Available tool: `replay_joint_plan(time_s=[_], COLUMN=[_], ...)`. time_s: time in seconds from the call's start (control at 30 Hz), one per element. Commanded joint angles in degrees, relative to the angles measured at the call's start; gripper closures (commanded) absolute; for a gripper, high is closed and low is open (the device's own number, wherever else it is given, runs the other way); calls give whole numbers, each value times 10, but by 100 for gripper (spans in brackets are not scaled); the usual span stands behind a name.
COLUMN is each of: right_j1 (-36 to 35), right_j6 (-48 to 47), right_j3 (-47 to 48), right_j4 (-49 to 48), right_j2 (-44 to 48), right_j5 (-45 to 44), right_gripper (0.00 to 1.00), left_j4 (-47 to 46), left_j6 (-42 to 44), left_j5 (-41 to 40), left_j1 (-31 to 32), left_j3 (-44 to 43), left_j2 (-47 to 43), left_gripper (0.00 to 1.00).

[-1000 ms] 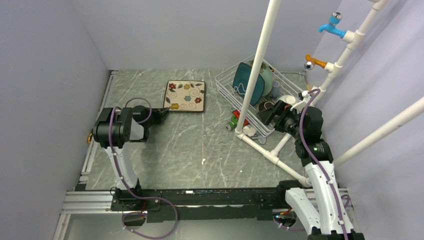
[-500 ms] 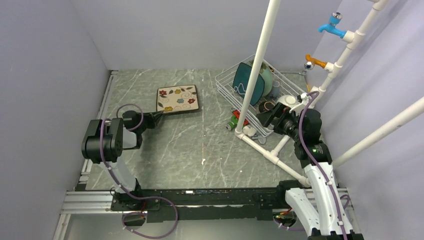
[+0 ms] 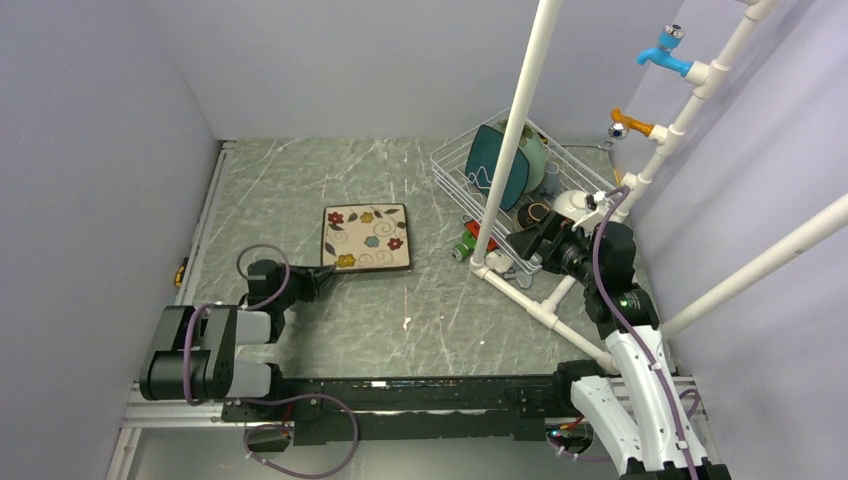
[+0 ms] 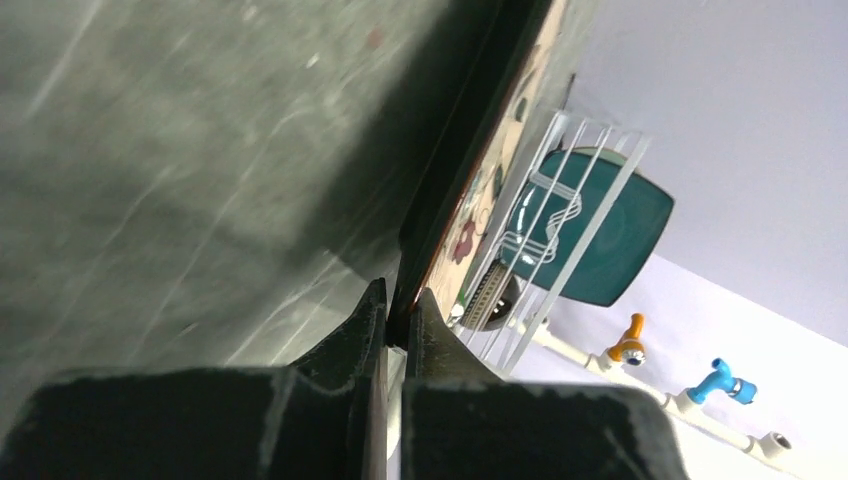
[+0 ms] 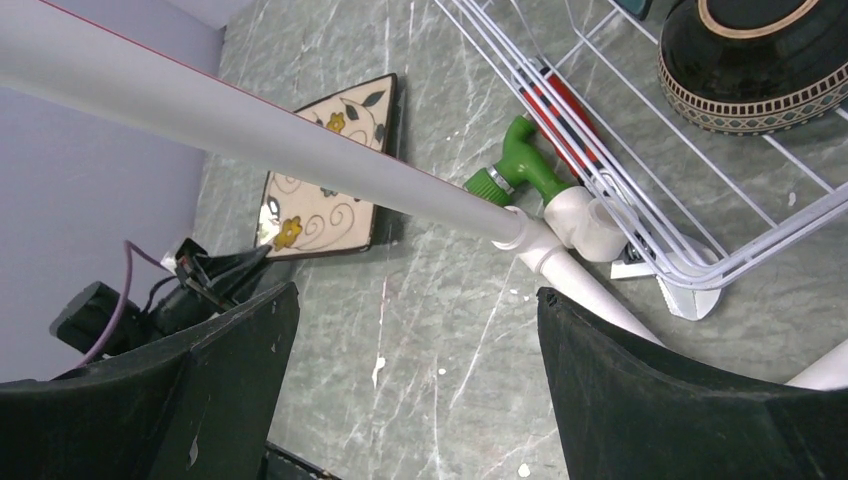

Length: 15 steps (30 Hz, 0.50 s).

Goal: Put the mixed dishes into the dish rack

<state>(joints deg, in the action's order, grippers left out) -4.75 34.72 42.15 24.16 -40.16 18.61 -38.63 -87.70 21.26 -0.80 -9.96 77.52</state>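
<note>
The cream square plate with flowers (image 3: 366, 238) is over the middle of the table, and my left gripper (image 3: 325, 272) is shut on its near-left corner. In the left wrist view the plate's dark edge (image 4: 470, 170) runs out from between my left gripper's (image 4: 400, 322) closed fingers, with a shadow on the table under it. The dish rack (image 3: 447, 163) stands at the back right and holds the teal square plate (image 3: 495, 165), the mint-green plate (image 3: 536, 160), the brown bowl (image 3: 535, 212) and a white bowl (image 3: 572, 202). My right gripper (image 3: 527, 240) hangs open by the rack's near corner, holding nothing.
A white pipe frame (image 3: 515, 130) rises in front of the rack and runs along the table (image 3: 545, 312) to the right. Small red and green items (image 3: 465, 245) lie by the rack's left side. Blue (image 3: 665, 50) and orange (image 3: 630, 125) taps sit on the right pipes.
My left arm has drawn back toward the near edge, pulling the flowered plate with it, nearer and slightly right. The right arm has shifted a little toward the left.
</note>
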Motion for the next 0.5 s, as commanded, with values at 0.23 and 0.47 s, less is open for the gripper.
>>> replay_joint_plan(time_s=[0.23,0.47], right_j1=[-11,-13], right_j6=[20,10], right_j3=[-15,-23], right_j4=[-50,-43], right_j2=[5,15], right_j5=[22,15], right_gripper=[10,10], left_j4=[-138,-99], left_j6=[-25,-26], left_j5=[-42,-66], left_j1=[72,99], left_j3=[60,41], left_j2=[88,102], left_gripper=[84,53])
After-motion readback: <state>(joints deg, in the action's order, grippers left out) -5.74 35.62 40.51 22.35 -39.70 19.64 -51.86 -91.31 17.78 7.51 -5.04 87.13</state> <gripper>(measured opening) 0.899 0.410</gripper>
